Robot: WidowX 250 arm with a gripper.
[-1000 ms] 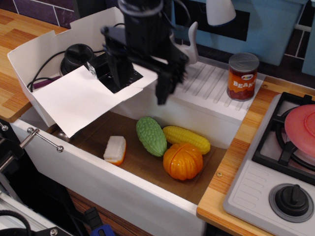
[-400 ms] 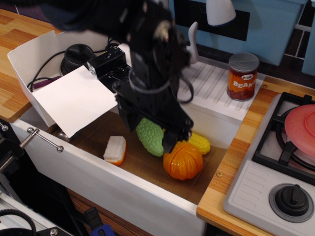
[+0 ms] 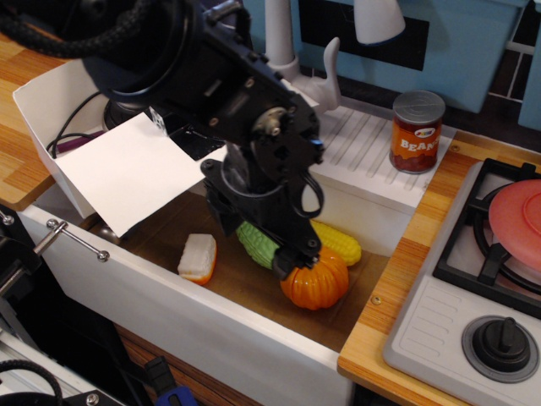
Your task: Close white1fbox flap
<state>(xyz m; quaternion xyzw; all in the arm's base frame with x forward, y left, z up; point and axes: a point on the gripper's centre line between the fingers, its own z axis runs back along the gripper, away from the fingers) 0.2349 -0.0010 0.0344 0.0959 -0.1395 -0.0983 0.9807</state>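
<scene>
The white1fbox (image 3: 49,106) stands on the wooden counter at the left, open, with a black round item and cables inside. Its flap (image 3: 127,173), plain white face up, slopes out from the box over the left end of the sink. My gripper (image 3: 254,238) hangs low in the sink, right of the flap and clear of it. Its jaws look open, one finger (image 3: 221,207) near the flap's right edge and the other by the orange pumpkin (image 3: 314,286). The arm hides the box's back right corner.
The sink (image 3: 169,313) holds a green gourd (image 3: 254,244) partly under the gripper, a yellow corn cob (image 3: 340,243) and a white-orange piece (image 3: 198,258). A bean can (image 3: 418,131) stands on the drainer. A stove (image 3: 473,338) with a pink lid (image 3: 517,216) is at right.
The arm has come down from above the flap's far edge into the sink, almost straight down, now over the green gourd. The flap has stayed where it was.
</scene>
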